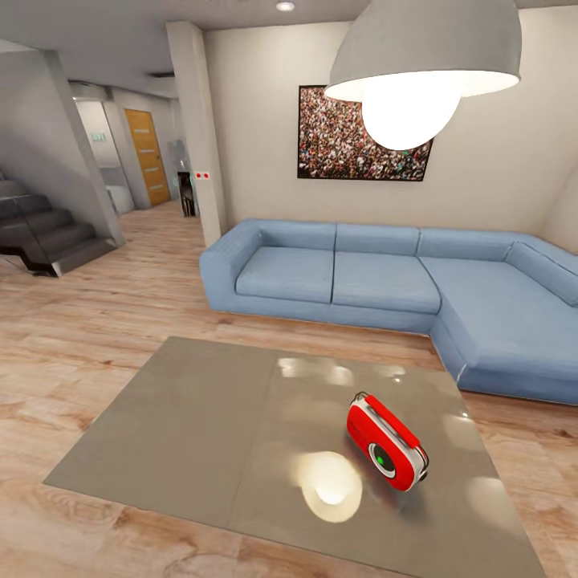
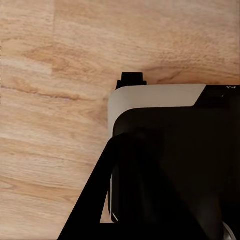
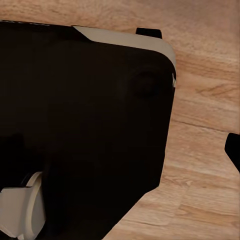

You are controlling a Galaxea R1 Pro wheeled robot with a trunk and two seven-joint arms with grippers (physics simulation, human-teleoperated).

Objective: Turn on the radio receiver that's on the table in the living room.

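standing upright on the glossy grey-taupe table (image 1: 201, 417), the red radio receiver (image 1: 386, 441) sits toward the table's right half, its round black-and-white dial with a small green spot facing toward the camera, its white trim along the near edge and a thin wire handle curving over its top. no brand or lettering can be read on the radio; any marking on its face is too small to tell. a bright oval reflection of the lamp lies on the table top just beside the radio. beyond the table stands a long blue l-shaped sofa (image 1: 385, 277), well apart from it, on the light wood plank floor (image 1: 72, 337) of the living room. a framed crowd picture (image 1: 353, 136) hangs on the wall above the sofa, partly covered by the grey dome pendant lamp (image 1: 425, 56) with its glowing bulb close to the head camera. at the left are dark stairs (image 1: 44, 229), a pillar with two small red dots, and an orange door (image 1: 147, 156) down the hallway with a green sign nearby, unreadable. both wrist views look down on the robot's dark base with pale trim over the wood floor; neither pincer's fingers can be made out, so i cannot tell how either stands.
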